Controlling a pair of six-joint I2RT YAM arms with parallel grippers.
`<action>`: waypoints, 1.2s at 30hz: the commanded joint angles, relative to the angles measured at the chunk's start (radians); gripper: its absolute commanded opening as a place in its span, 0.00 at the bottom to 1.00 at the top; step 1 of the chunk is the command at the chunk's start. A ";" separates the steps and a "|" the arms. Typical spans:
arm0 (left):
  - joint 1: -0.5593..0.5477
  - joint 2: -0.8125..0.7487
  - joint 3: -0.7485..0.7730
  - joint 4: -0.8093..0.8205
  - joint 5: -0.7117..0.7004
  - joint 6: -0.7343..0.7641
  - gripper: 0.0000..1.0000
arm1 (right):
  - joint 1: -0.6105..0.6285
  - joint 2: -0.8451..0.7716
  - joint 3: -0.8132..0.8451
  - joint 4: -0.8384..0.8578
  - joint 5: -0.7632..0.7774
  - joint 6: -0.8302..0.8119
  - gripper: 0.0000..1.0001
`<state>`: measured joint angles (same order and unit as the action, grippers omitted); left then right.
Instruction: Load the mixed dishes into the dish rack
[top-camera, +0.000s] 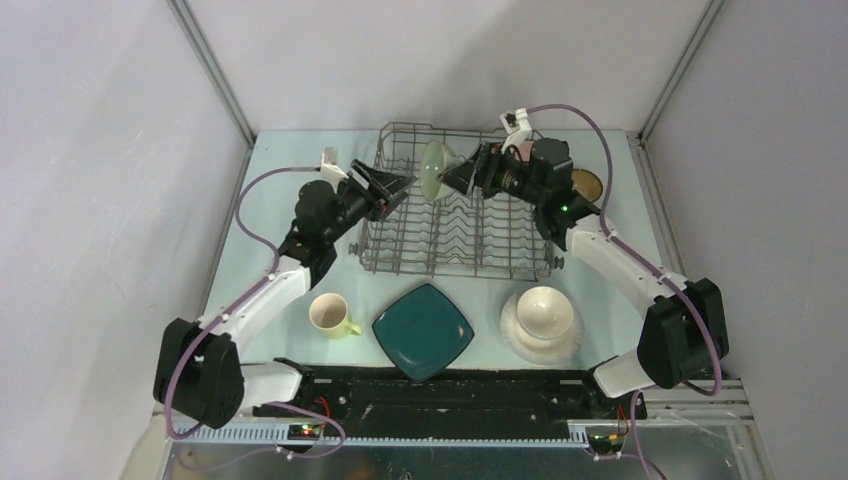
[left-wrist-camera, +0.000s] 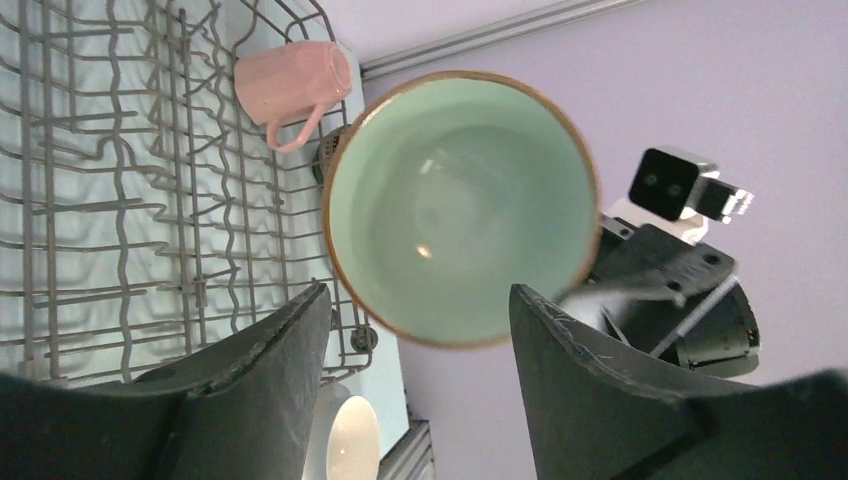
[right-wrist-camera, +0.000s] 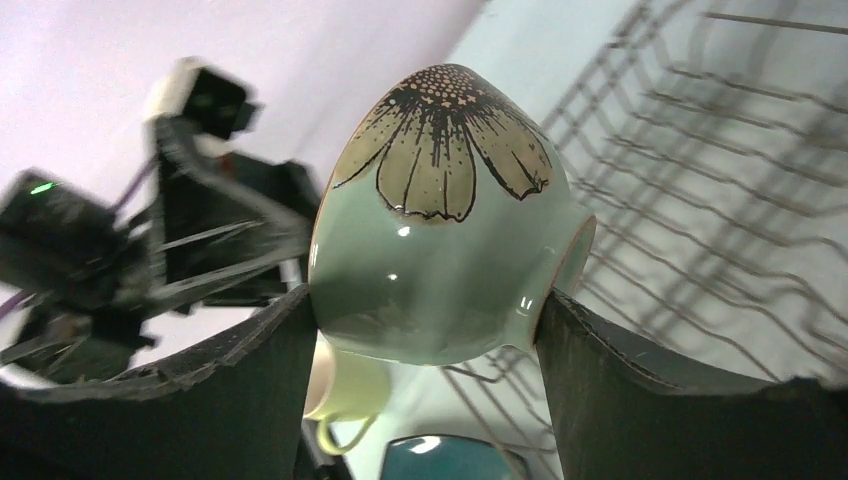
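Observation:
My right gripper (top-camera: 452, 176) is shut on the pale green bowl (top-camera: 433, 170) and holds it on edge above the back of the grey wire dish rack (top-camera: 450, 225). In the right wrist view the bowl (right-wrist-camera: 440, 230), with a dark flower on its outside, sits gripped between my fingers (right-wrist-camera: 425, 330). My left gripper (top-camera: 404, 184) is open and empty, facing the bowl's inside (left-wrist-camera: 460, 200) at close range; its fingers (left-wrist-camera: 418, 300) stand apart below the rim. The pink mug (left-wrist-camera: 290, 80) lies in the rack, at the back.
On the table in front of the rack are the yellow-green mug (top-camera: 330, 315), the dark teal square plate (top-camera: 423, 330) and the white bowl (top-camera: 545, 310) on the white round plate (top-camera: 512, 340). The brown bowl (top-camera: 586, 183) sits right of the rack. Grey walls close in the sides.

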<state>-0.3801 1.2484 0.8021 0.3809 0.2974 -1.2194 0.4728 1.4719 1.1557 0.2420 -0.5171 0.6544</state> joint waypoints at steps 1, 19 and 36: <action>0.005 -0.057 0.050 -0.063 -0.053 0.098 0.71 | -0.058 -0.066 0.007 -0.078 0.113 -0.096 0.06; 0.006 -0.229 0.061 -0.470 -0.244 0.505 0.85 | 0.019 0.249 0.407 -0.788 0.925 -0.651 0.08; 0.006 -0.334 -0.020 -0.513 -0.365 0.598 0.87 | 0.055 0.530 0.498 -0.868 1.182 -0.731 0.09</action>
<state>-0.3782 0.9539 0.7940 -0.1417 -0.0116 -0.6678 0.5117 1.9720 1.5841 -0.6575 0.5549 -0.0441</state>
